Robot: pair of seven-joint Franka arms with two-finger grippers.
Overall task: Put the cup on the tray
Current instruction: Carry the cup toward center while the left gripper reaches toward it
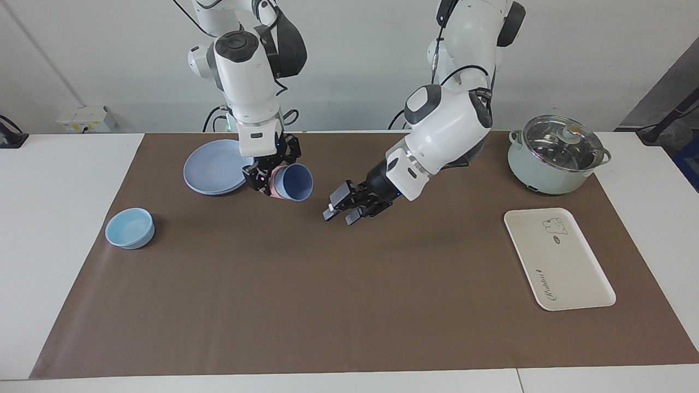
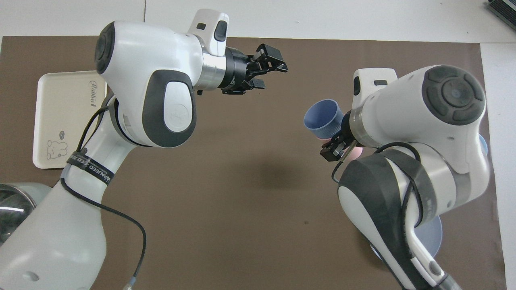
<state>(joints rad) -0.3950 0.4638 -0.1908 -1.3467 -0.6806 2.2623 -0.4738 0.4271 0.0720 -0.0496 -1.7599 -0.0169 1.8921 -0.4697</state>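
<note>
The periwinkle-blue cup is held in the air, tipped on its side, its open mouth turned toward the left arm's end of the table. My right gripper is held wide around its body, over the mat beside the blue plates. In the overhead view the cup sticks out of the right gripper. My left gripper is open and empty, up over the middle of the mat, pointing at the cup with a gap between them; it also shows in the overhead view. The cream-white tray lies at the left arm's end.
A salmon-pink tumbler shows as a sliver by the right gripper. Round blue plates lie near the right arm's base. A light-blue bowl sits at the right arm's end. A lidded pot stands nearer to the robots than the tray.
</note>
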